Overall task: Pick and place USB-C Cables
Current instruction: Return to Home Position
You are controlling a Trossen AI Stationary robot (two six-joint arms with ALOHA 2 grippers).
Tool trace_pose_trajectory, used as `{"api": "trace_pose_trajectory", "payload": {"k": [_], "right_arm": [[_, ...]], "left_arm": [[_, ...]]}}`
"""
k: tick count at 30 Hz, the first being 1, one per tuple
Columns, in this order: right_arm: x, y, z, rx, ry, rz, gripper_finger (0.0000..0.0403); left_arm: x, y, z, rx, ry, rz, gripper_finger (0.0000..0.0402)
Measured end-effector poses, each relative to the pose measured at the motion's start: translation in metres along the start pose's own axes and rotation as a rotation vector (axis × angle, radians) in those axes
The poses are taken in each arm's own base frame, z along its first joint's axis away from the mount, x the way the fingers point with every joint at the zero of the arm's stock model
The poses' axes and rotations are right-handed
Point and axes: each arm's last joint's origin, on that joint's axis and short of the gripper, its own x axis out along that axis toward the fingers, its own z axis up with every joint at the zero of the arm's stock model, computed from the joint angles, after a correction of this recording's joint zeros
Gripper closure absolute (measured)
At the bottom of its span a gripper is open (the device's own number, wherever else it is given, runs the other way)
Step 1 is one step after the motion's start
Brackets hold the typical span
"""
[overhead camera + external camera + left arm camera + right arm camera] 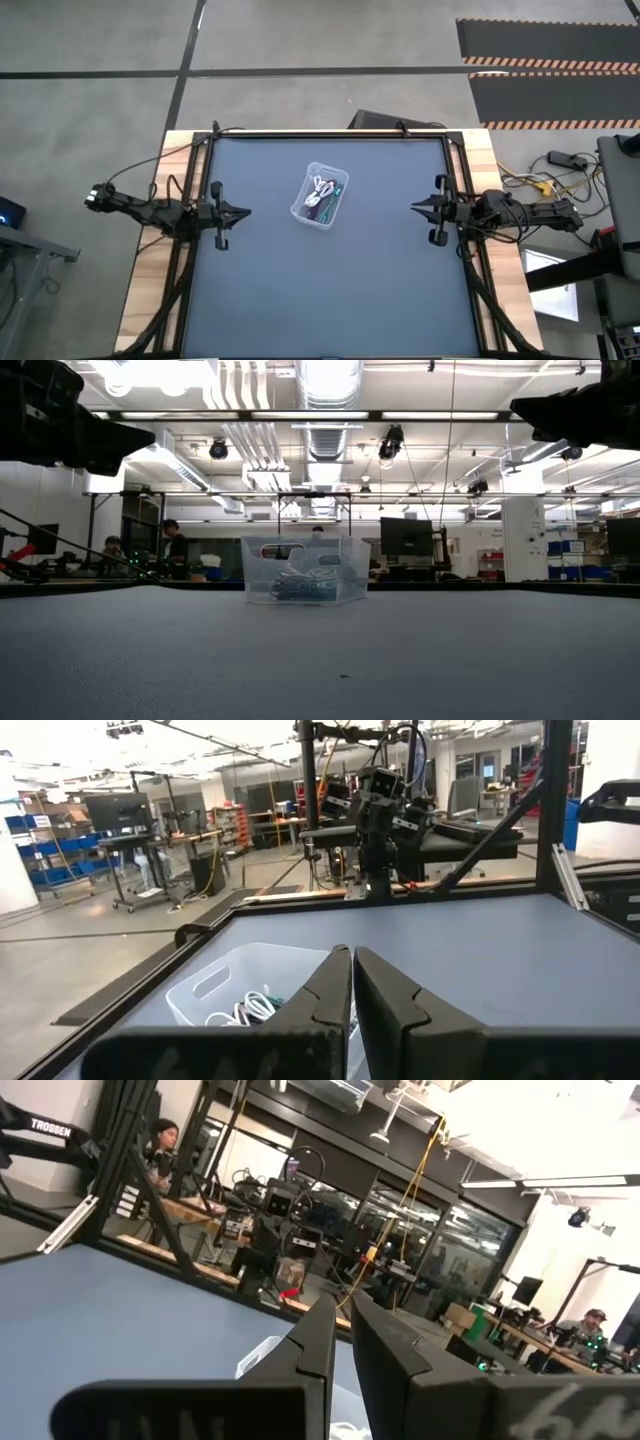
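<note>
On the table (330, 290) middle: one bin (333, 168) with the cables (322, 195) inside.
White and teal cables show in a heap; their number cannot be told. Two grippers, left (247, 211) and right (413, 206), hang at opposite table sides, fingers pressed together, holding nothing.

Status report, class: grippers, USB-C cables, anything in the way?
Left gripper shut, empty, left side. Right gripper shut, empty, right side. USB-C cables inside clear bin. Nothing blocking.
</note>
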Motion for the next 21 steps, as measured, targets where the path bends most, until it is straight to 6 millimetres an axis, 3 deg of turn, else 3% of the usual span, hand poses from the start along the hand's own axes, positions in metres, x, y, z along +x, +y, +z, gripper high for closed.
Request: {"api": "trace_pose_trajectory", "payload": {"k": [21], "right_arm": [[0.0013,0.0009,-0.0016,-0.001,0.017,0.009,0.0376]], "left_arm": [[0.0020,-0.0015,-0.0034,0.016,0.033,-0.005,0.0401]]}}
